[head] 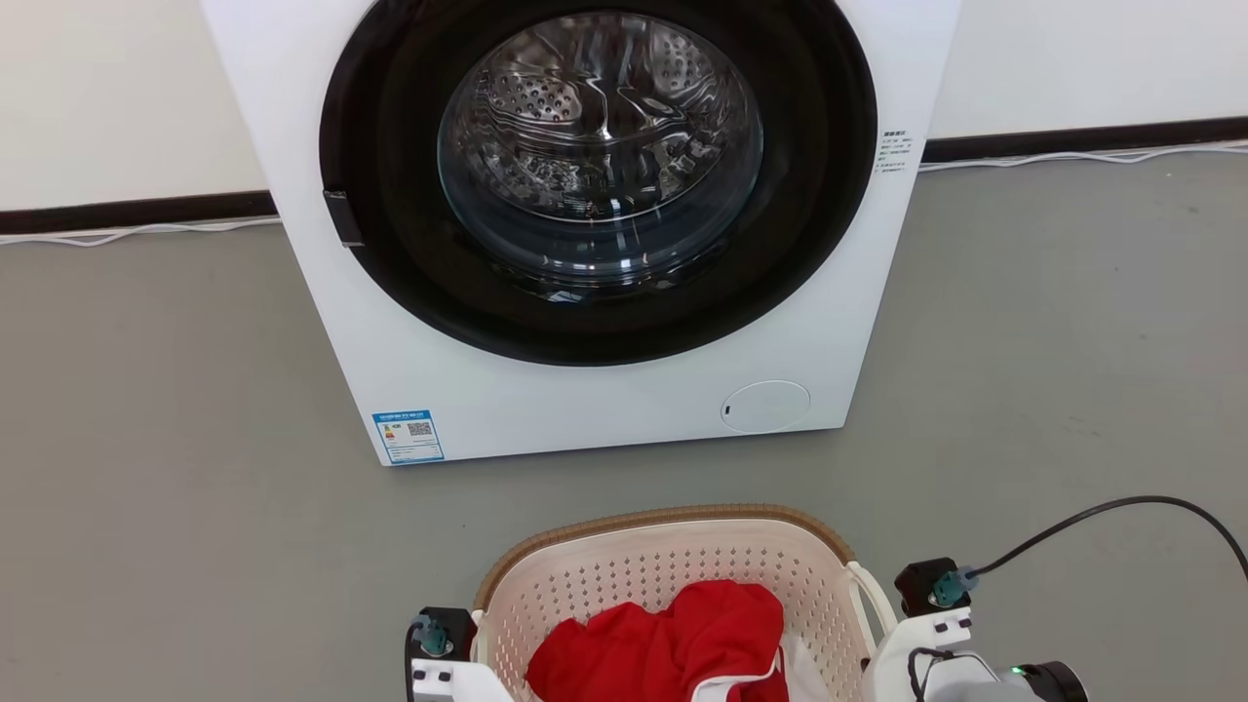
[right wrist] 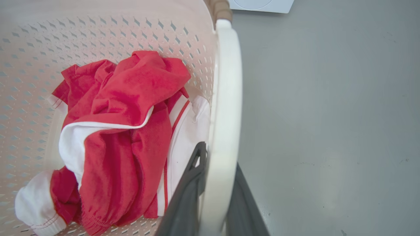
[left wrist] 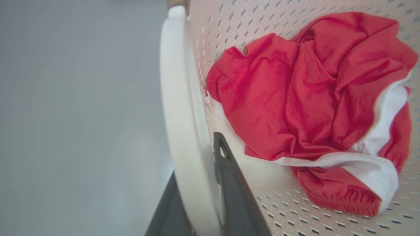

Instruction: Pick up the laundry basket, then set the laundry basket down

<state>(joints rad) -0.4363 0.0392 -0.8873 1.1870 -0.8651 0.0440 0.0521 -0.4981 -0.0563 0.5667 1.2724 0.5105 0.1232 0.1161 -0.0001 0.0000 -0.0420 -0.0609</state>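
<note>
Laundry area: front-loading washer [head: 595,195] on grey floor [head: 146,439] by white wall [head: 97,88], laundry basket [head: 663,517] with clothes [head: 673,643].

The laundry basket [head: 663,570] is cream-white, its walls patterned with rows of small perforations, with a brown woven-look rim [head: 673,512] and white handles [right wrist: 226,98]. The cloth [head: 673,643] is red with white trim. The washer [head: 546,409] is white, its door ring [head: 390,244] black, its label [head: 408,436] blue. The floor [head: 146,468] is grey.
</note>
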